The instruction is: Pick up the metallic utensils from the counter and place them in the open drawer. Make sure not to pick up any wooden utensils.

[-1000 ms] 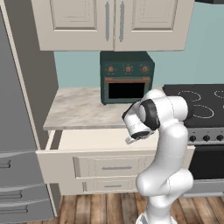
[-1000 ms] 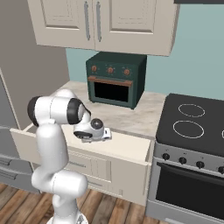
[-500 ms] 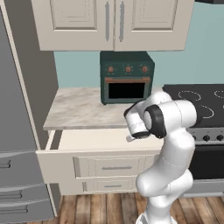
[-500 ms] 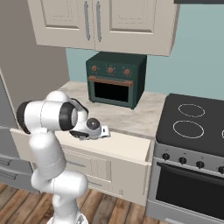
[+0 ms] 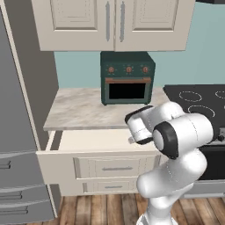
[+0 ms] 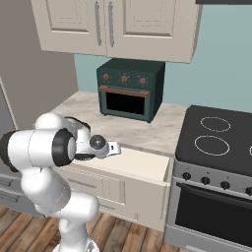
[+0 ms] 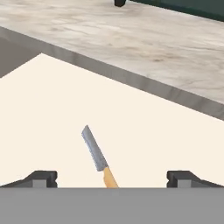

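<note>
Gripper (image 7: 111, 179) jaws stand wide apart with nothing between them; in the hand view the two dark fingertips (image 7: 41, 178) sit far out to either side at the bottom. The white arm is folded tightly, its elbow bulging toward the camera in both base views, and the hand (image 5: 137, 127) is held over the open drawer (image 5: 83, 141), just in front of the counter (image 5: 83, 110) edge, pointing down into the drawer.

Lying flat on the cream floor of the drawer is the knife (image 7: 97, 156), bluish-steel blade angled up and to the left in the hand view, orange-tan handle toward the bottom edge. It lies between the two fingertips' lines, slightly left of centre, apart from both and not gripped.

Beyond the drawer, the beige marbled counter runs back to a dark green toaster oven (image 5: 127, 77) standing against the wall. A black cooktop (image 6: 221, 138) lies to the right.
</note>
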